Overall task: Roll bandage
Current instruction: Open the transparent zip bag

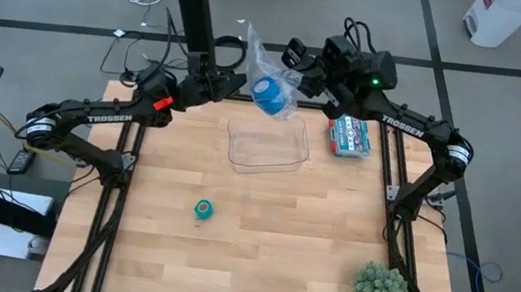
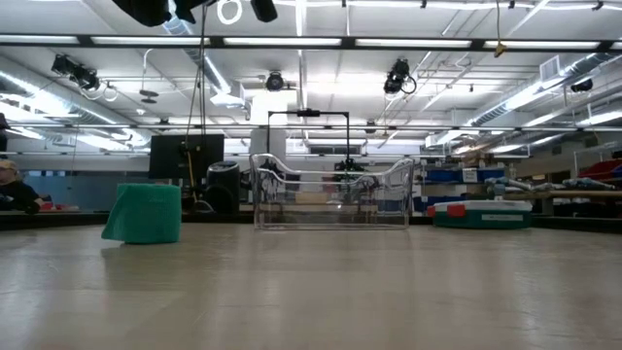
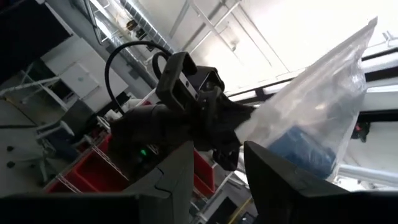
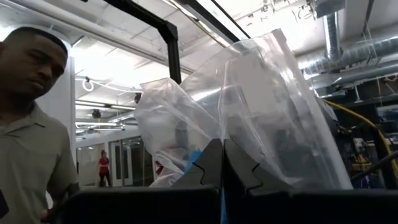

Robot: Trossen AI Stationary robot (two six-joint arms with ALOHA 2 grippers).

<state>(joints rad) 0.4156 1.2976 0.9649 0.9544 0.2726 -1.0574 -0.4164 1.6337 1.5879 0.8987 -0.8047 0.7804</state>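
Both arms are raised over the far edge. The right gripper pinches a clear bag holding a blue roll; the left gripper gapes beside it. The bandage, already coiled, sits near-left on the table. I'd keep the bag's mouth steady.

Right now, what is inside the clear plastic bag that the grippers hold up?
A blue roll shows through the plastic bag, held up between the left gripper and right gripper. The bag's crumpled folds hide whether anything else is inside.

high: straight down over whole bench
low: bench-level, facing room
left wrist: aimed up, close on plastic bag
right wrist: upward, bag close
shared: clear tray high/low
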